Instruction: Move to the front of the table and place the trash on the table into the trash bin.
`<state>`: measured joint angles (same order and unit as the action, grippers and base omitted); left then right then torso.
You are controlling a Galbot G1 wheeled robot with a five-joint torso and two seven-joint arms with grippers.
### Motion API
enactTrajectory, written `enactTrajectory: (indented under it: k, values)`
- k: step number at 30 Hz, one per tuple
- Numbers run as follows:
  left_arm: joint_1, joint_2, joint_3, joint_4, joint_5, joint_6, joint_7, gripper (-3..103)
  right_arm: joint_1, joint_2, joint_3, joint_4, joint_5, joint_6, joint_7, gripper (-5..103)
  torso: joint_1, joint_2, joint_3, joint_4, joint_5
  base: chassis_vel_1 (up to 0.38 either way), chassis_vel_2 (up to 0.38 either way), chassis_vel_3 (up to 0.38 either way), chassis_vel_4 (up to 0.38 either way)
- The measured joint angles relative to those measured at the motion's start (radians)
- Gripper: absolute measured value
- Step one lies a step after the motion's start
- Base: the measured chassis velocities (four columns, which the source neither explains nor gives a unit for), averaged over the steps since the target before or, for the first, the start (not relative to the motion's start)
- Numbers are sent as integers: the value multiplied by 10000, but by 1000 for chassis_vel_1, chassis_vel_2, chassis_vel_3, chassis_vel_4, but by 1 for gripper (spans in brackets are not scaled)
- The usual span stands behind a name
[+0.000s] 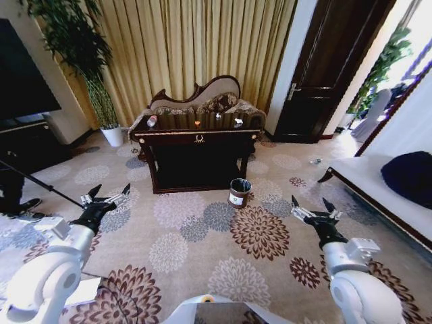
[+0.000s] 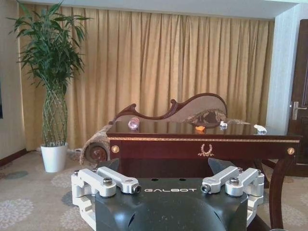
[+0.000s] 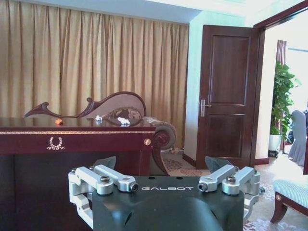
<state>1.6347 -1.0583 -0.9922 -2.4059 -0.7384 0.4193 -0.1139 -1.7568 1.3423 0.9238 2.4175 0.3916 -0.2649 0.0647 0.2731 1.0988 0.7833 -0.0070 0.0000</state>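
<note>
Approach step in hand: robot stands well short of the bench (image 1: 197,138). Left hand (image 1: 106,196) and right hand (image 1: 314,209) both spread, empty, held low. Bottle (image 1: 152,121), orange scrap (image 1: 197,123) and white scrap (image 1: 238,122) lie on the bench, far ahead of both hands. Bin (image 1: 239,192) on the carpet ahead, nearer the right hand. Next, judged: drive closer before any reach.

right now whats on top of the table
On the table: a bottle at its left end, an orange scrap mid-top, and two white scraps toward the right. The chaise stands behind it, partly hidden.
</note>
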Motion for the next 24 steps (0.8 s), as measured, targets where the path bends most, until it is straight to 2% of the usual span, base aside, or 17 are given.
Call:
enactTrajectory:
  k: [12,17,24]
  values:
    - [-115,204,-46,-85,-149,-7,-116,100,-62,81,199,81,274,-78,-61,100,0,0,0,0,0,0,0,0,0]
    - [-213,224,-121,-130,-186,-17,-136,100,-80,307,-60,65,31,143,-141,100,0,-1,0,0,-1,0,0,0,0]
    - [-92,195,-222,-162,-144,-47,-105,100,8,233,-84,-50,69,368,-207,100,0,0,0,2,0,0,0,0,0]
